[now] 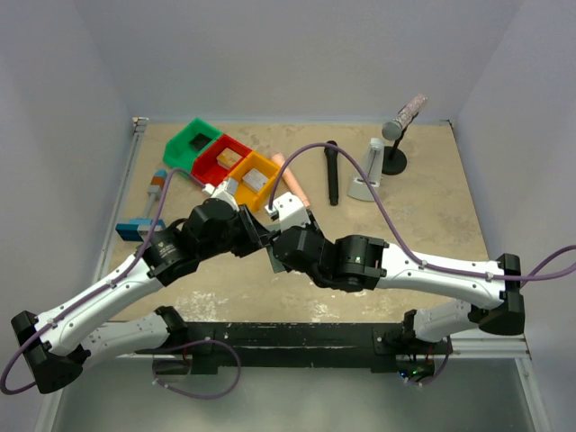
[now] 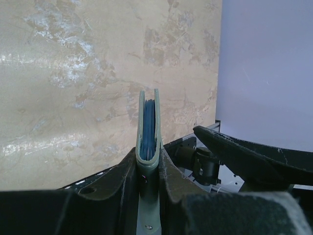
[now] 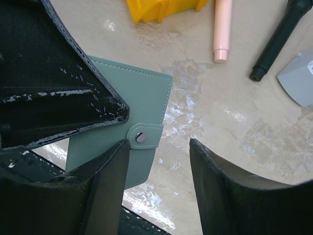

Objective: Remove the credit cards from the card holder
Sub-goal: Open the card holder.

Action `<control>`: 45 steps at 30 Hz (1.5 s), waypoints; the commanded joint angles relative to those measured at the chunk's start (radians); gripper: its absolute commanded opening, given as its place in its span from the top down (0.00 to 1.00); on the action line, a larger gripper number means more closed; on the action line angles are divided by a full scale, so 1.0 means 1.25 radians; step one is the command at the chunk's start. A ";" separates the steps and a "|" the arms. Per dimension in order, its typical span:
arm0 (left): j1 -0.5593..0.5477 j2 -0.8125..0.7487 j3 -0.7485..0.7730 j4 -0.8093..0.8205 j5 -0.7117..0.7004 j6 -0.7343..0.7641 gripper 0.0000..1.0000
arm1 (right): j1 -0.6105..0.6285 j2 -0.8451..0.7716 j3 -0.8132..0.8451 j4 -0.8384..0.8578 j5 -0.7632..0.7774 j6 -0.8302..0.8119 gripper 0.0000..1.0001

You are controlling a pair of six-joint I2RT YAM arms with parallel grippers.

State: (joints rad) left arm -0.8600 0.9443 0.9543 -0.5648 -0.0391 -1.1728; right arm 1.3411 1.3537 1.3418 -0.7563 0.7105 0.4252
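**Clamped on edge, not yet opened**

Nearest the left wrist lens, the left pincer (image 2: 147, 164) is clamped on the card holder (image 2: 147, 122). The holder stands edge-on between the two fingers, with dark blue inner layers showing in the slot between its pale covers. That grip looks meant to make a steady vice, with the free edge offered to the other arm.

From the right wrist, the holder appears flat-on and seems held clear of the worktop (image 3: 234, 107). One dark finger of the left pincer lies across its upper corner. Its snap tab (image 3: 143, 136) is fastened over the edge, so the holder is shut.

The right pincer (image 3: 160, 147) has its fingers apart. One fingertip sits just under the tab, touching it or nearly so, and the other is out over bare worktop. This looks like a line-up to catch the tab and pull the snap free.

No credit cards can be seen, so I judge they are inside the pockets and none is out yet. A yellow bin (image 3: 161, 10) and a pink pen (image 3: 221, 29) lie beyond, apart from the work
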 commanded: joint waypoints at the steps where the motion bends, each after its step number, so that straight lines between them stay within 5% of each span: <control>1: -0.007 -0.012 0.042 0.028 0.047 -0.031 1.00 | 0.010 0.012 0.037 -0.015 0.051 -0.003 0.44; 26: -0.014 -0.008 0.048 0.064 0.095 -0.055 1.00 | 0.030 0.082 0.096 -0.088 0.053 0.022 0.45; 45: -0.021 -0.036 0.033 0.068 0.098 -0.055 1.00 | 0.024 0.105 0.116 -0.167 0.073 0.064 0.73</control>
State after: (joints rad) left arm -0.8677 0.9478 0.9615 -0.5877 -0.0032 -1.1965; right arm 1.3811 1.4681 1.4593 -0.9062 0.7517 0.4816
